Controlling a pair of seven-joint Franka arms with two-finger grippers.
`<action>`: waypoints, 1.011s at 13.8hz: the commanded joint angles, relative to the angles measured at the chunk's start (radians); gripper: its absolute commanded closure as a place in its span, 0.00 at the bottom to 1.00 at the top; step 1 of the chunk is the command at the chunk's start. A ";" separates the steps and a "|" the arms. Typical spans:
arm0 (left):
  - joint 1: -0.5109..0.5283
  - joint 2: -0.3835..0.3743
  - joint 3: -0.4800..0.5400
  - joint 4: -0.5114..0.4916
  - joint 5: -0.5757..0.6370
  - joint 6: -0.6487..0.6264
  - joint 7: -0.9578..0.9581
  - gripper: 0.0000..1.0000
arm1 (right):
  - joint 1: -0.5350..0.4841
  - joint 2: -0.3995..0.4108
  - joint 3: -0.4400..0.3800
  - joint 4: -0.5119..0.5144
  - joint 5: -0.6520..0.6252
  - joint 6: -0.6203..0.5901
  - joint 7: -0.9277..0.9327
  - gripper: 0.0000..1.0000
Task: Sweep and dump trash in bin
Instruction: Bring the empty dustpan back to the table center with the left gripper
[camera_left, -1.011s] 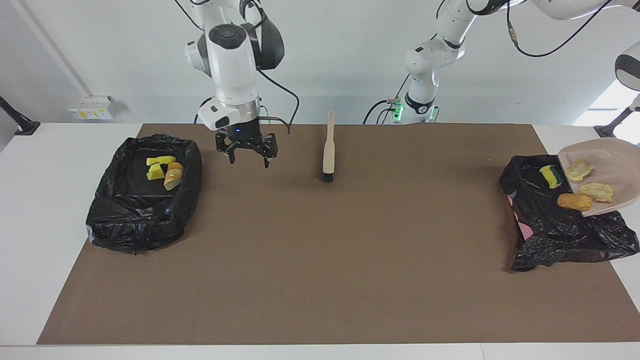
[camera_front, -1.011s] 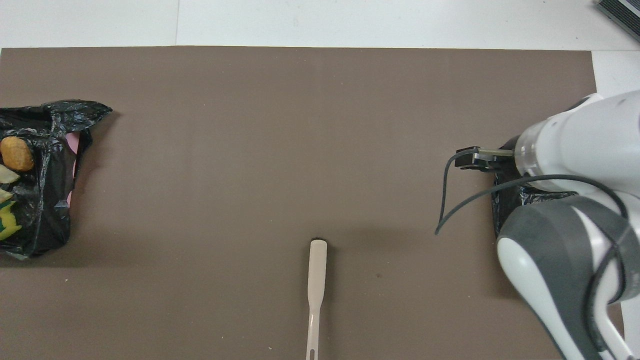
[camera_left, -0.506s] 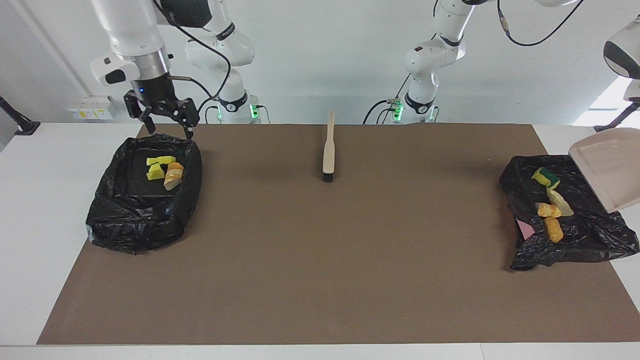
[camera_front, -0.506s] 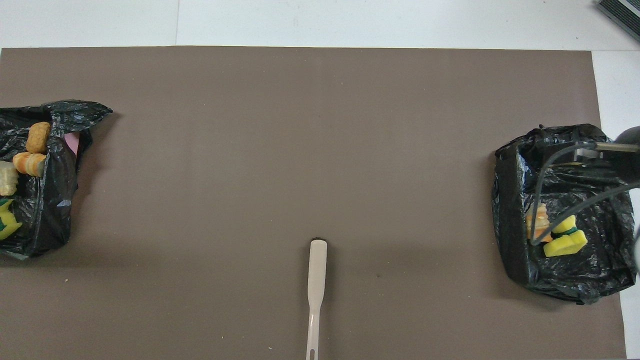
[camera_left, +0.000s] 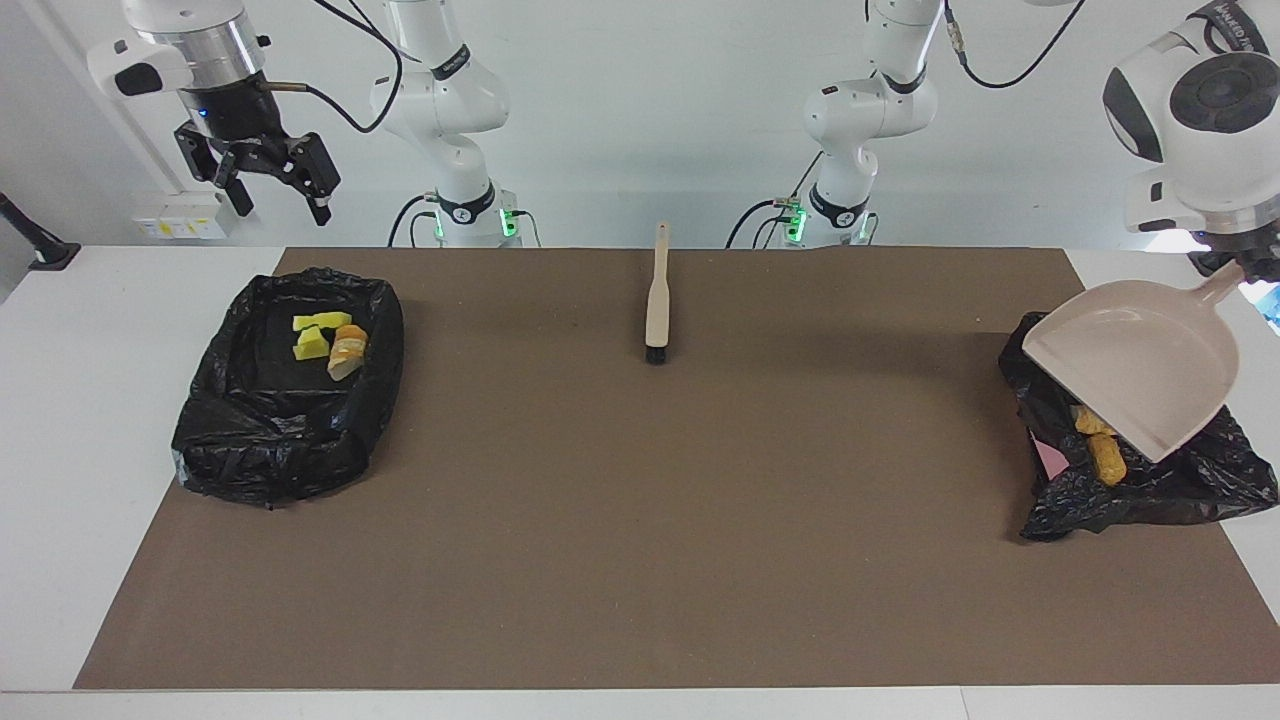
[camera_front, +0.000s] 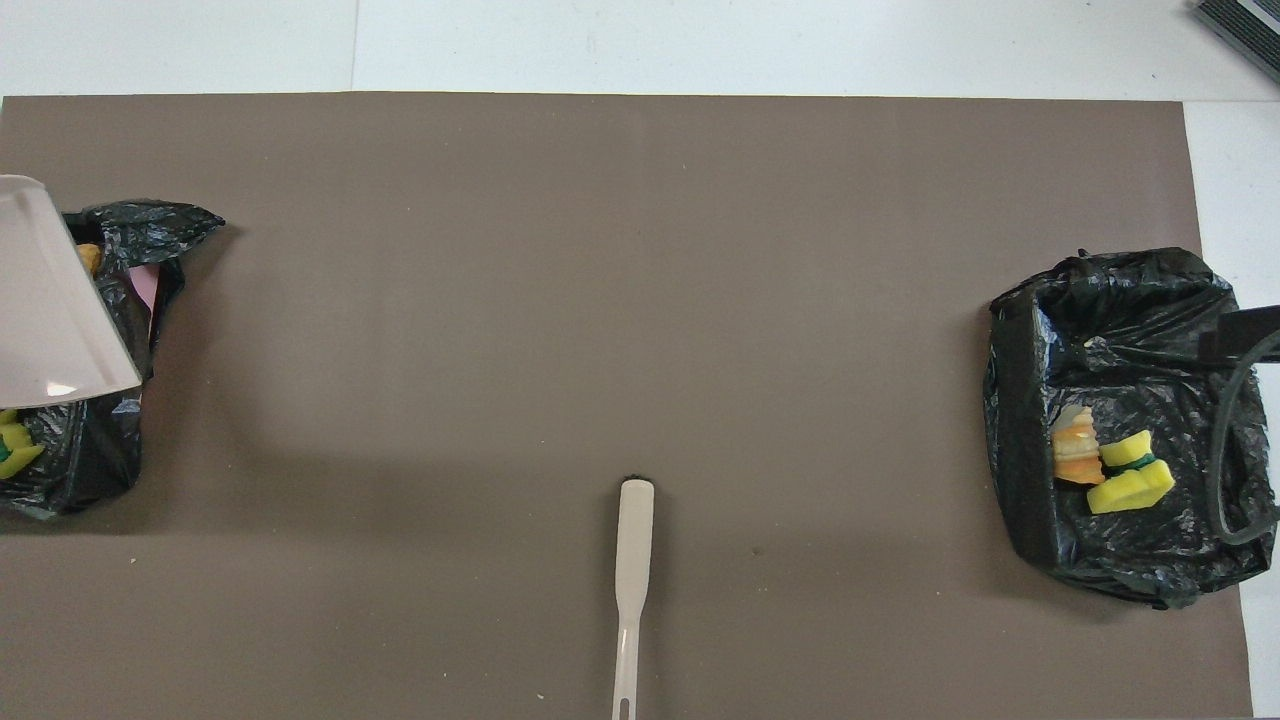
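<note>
Two-fingered, clamping shut on the handle of the beige dustpan (camera_left: 1140, 370) with the left gripper (camera_left: 1245, 262), up in the air over the left arm's end of the table. Tilting the pan downward from that gripper, lip lowest, over the black-lined bin (camera_left: 1180, 480) directly beneath. Showing no chunks in the pan. Lying in that bin, just under the pan's lip: orange-brown pieces of the trash (camera_left: 1100, 450), partly covered by the pan.

Hanging idle with the right gripper (camera_left: 282, 205), fingers spread wide and holding nothing, high over the right arm's end of the table. Sitting below it, a second black-lined bin (camera_left: 280, 420) with yellow and orange chunks (camera_left: 330, 340) inside. Lying between the two grippers, well apart from both, on the brown mat (camera_left: 640, 520): the brush (camera_left: 656, 300), untouched.
</note>
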 joint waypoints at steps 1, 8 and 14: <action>-0.032 -0.034 0.016 -0.030 -0.157 -0.046 -0.209 1.00 | -0.009 -0.025 0.006 -0.037 0.021 0.010 -0.012 0.00; -0.080 -0.049 0.010 -0.056 -0.500 -0.084 -0.684 1.00 | 0.004 -0.028 0.006 -0.034 0.018 -0.008 -0.016 0.00; -0.270 -0.075 0.010 -0.102 -0.653 -0.046 -1.144 1.00 | 0.002 -0.012 0.006 -0.018 0.079 0.010 -0.016 0.00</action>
